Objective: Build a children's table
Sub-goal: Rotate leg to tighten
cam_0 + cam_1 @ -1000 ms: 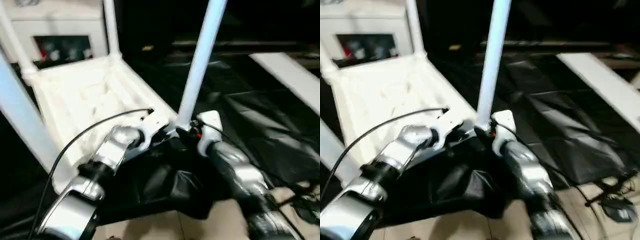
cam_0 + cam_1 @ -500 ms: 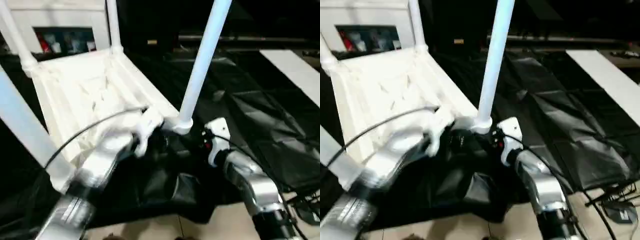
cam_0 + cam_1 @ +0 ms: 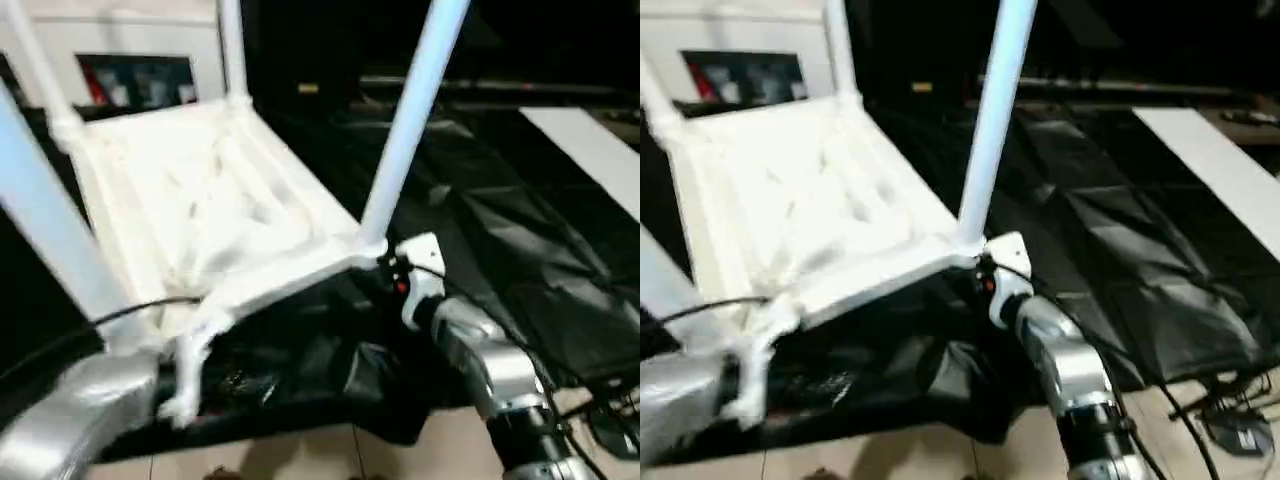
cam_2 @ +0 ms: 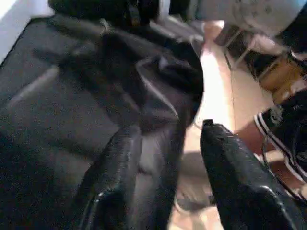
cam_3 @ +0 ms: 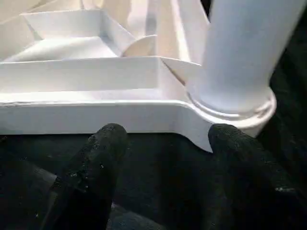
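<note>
— Where is the children's table, and how does it sit?

— The tabletop (image 3: pixel 190 215) lies upside down across the left and centre of the head views, its ribbed underside facing up, on the black-draped work table (image 3: pixel 520 250). The near edge lies on the cloth. Four white tube legs stand in the corner sockets: one near leg (image 3: pixel 410 120) rises through the upper centre, another (image 3: pixel 45 215) runs up the left edge, and two far legs, one (image 3: pixel 232 50) and the other (image 3: pixel 40 65), stand at the top left.

— And the arms?

— The right forearm (image 3: pixel 490 370) reaches in from the lower right, its wrist just below the corner socket (image 5: pixel 235 105) that holds the centre leg. The left forearm (image 3: pixel 70 425) is low in the lower-left corner, blurred, below the tabletop's near edge.

— What are the jaws doing?

— The right gripper (image 5: pixel 163 143) is released: in its wrist view the two black fingers (image 5: pixel 96 163) stand spread, empty, just short of the tabletop's rim, with the socket and leg base beyond the gap and toward one finger. I see no contact with the plastic. The left gripper (image 4: pixel 168 163) is also spread and holds nothing; its fingers (image 4: pixel 120 167) hang over crumpled black cloth, with bare floor beyond the cloth's edge.

— Anything in the ribbed cells?

— In the right wrist view the cells nearest the corner hold nothing.
</note>
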You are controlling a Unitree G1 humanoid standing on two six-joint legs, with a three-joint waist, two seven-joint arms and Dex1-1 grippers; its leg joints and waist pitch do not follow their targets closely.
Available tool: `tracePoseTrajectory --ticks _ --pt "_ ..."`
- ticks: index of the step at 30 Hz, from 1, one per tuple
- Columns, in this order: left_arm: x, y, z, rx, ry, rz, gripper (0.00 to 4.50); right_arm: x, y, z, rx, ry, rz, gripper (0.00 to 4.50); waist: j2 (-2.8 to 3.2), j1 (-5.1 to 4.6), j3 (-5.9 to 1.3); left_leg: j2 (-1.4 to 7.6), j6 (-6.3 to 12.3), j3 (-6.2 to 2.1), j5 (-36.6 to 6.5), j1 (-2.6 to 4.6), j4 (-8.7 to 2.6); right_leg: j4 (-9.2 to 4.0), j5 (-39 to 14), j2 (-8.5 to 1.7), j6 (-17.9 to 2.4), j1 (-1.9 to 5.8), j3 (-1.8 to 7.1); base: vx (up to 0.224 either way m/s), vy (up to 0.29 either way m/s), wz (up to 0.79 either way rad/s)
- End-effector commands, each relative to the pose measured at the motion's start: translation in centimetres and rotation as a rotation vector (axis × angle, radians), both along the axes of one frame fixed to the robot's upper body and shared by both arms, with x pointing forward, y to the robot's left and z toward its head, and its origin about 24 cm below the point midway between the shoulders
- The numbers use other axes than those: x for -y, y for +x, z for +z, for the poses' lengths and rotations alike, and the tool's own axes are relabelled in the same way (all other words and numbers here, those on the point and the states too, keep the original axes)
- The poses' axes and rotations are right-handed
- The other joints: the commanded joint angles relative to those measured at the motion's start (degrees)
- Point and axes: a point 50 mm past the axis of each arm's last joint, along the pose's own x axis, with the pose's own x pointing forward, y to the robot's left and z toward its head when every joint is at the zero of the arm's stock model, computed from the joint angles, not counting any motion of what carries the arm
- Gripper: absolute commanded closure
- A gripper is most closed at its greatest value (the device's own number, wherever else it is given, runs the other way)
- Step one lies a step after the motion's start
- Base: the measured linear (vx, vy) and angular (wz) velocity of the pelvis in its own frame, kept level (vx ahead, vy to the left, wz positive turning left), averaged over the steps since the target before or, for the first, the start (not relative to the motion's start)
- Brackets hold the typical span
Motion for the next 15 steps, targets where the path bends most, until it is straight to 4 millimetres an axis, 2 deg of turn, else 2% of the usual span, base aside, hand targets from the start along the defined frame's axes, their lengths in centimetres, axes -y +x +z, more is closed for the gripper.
tracePoseTrajectory --ticks 1,2,3,4,5,6,7,8,10,11,12,13,15 --pt "-1.3 -1.1 0.4 -0.051 0.036 0.010 2.00 0.6 0.1 0.1 0.009 -0.023 -0.016 1.44 1.29 -0.51 -2.89 0.25 -0.85 0.28 -18.64 -0.07 -4.22 -4.66 -21.73 -1.89 -5.83 2.52 2.86 0.000 0.000 0.00" --pt "-1.7 -1.5 0.5 -0.066 0.050 0.016 1.91 0.5 0.0 0.1 0.007 -0.022 -0.014 1.44 1.23 -0.89 -2.50 0.12 -0.90 0.20 -19.77 -0.30 -4.38 -5.07 -25.16 -1.66 -4.44 2.47 2.71 0.000 0.000 0.00" --pt "-2.5 -2.1 0.6 -0.086 0.070 0.029 1.88 0.6 -0.1 0.0 0.001 -0.021 -0.007 1.44 1.28 -0.94 -2.64 0.16 -1.00 0.33 -20.16 0.45 -4.10 -5.40 -25.68 -1.67 -4.06 1.89 2.91 0.000 0.000 0.00" --pt "-3.8 -2.8 0.8 -0.113 0.109 0.054 1.88 0.6 -0.3 -0.3 -0.013 -0.025 0.006 1.44 1.22 -1.00 -2.64 0.16 -0.93 0.38 -20.06 0.53 -4.05 -5.29 -24.66 -1.64 -4.39 1.76 3.05 0.000 0.000 0.00" --pt "-4.4 -3.1 0.9 -0.124 0.124 0.066 1.81 0.6 -0.5 -0.4 -0.018 -0.030 0.012 1.44 1.30 -1.29 -2.39 0.16 -0.73 0.19 -20.03 -0.03 -4.29 -5.10 -23.91 -1.59 -4.78 2.01 3.13 0.000 0.000 0.00" --pt "-5.5 -3.6 1.3 -0.137 0.144 0.102 1.57 0.6 -0.7 -0.7 -0.024 -0.042 0.021 1.44 1.23 -1.61 -2.22 0.13 -0.79 0.03 -21.11 -0.20 -4.43 -5.23 -26.05 -1.39 -4.09 2.02 3.14 0.000 0.000 0.00" --pt "-5.6 -3.6 1.4 -0.139 0.146 0.109 1.57 0.6 -0.7 -0.8 -0.024 -0.044 0.022 1.44 1.40 -1.53 -2.21 0.08 -0.92 0.09 -21.63 0.09 -4.27 -5.45 -26.96 -1.35 -3.83 1.74 3.34 0.000 0.000 0.00" --pt "-5.9 -3.7 1.6 -0.141 0.149 0.119 1.50 0.6 -0.7 -0.8 -0.025 -0.047 0.023 1.44 1.21 -1.61 -2.19 -0.03 -0.85 0.18 -22.33 0.46 -4.05 -5.65 -27.70 -1.26 -3.73 1.39 3.62 0.000 0.000 0.00" --pt "-7.4 -4.2 2.2 -0.154 0.186 0.175 1.48 0.7 -0.8 -1.1 -0.032 -0.051 0.015 1.44 1.30 -1.72 -1.94 -0.07 -0.67 -0.02 -23.32 0.20 -4.30 -5.61 -28.07 -1.10 -3.87 1.44 3.61 0.000 0.000 0.00" --pt "-7.4 -4.2 2.2 -0.154 0.186 0.175 1.38 0.7 -0.8 -1.1 -0.032 -0.051 0.015 1.44 1.34 -1.76 -1.87 -0.09 -0.66 -0.13 -23.77 0.09 -4.36 -5.68 -29.02 -1.16 -3.65 1.51 3.57 0.000 0.000 0.00" --pt "-8.8 -4.5 2.7 -0.156 0.218 0.217 1.22 0.6 -0.6 -1.1 -0.034 -0.049 0.009 1.44 1.35 -1.77 -1.85 -0.07 -0.68 -0.19 -24.48 0.36 -4.31 -5.98 -30.63 -1.24 -3.08 1.32 3.57 0.000 0.000 0.00" --pt "-9.8 -4.8 3.0 -0.151 0.245 0.248 1.08 0.6 -0.6 -1.1 -0.035 -0.047 0.005 1.44 1.13 -1.91 -1.75 -0.08 -0.73 -0.18 -25.05 0.50 -4.28 -6.11 -30.95 -1.14 -2.95 1.08 3.61 0.000 0.000 0.00" --pt "-11.7 -4.7 4.0 -0.112 0.276 0.325 1.02 0.4 -0.5 -1.1 -0.037 -0.046 0.004 1.44 0.93 -2.03 -1.75 -0.18 -0.62 -0.28 -25.03 0.34 -4.32 -6.23 -31.66 -1.16 -2.50 1.15 3.62 0.000 0.000 0.00"
